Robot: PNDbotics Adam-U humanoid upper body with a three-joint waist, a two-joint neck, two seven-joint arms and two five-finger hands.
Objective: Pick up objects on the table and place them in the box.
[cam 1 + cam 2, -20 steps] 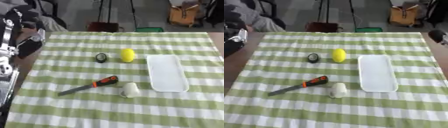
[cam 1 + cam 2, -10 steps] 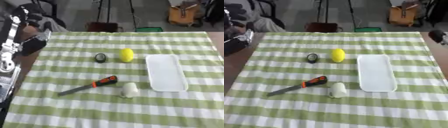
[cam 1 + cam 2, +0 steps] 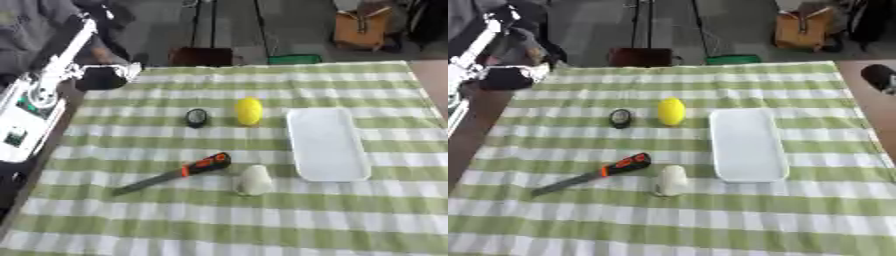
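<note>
Four things wait beside the tray

A yellow ball [image 3: 249, 110], a black round thing [image 3: 197, 117], a knife [image 3: 173, 173] and a white cup [image 3: 254, 180] lie apart on the checked worktop [image 3: 122, 210], left of the white tray [image 3: 325, 145]; nothing blocks them; the left hand [image 3: 103, 77] hovers at the far-left edge, fingers unclear; the right hand is at the far-right edge.

**Table and what lies on it**

The table [image 3: 114, 200] fills most of the frame under a green and white checked cloth. A white tray [image 3: 325, 144] lies right of centre. Left of it, near the middle, sit a yellow ball [image 3: 249, 110] and a small black round thing [image 3: 197, 117]. Below them lie a knife [image 3: 175, 173] with an orange and black handle and a white cup [image 3: 254, 180] on its side.
</note>
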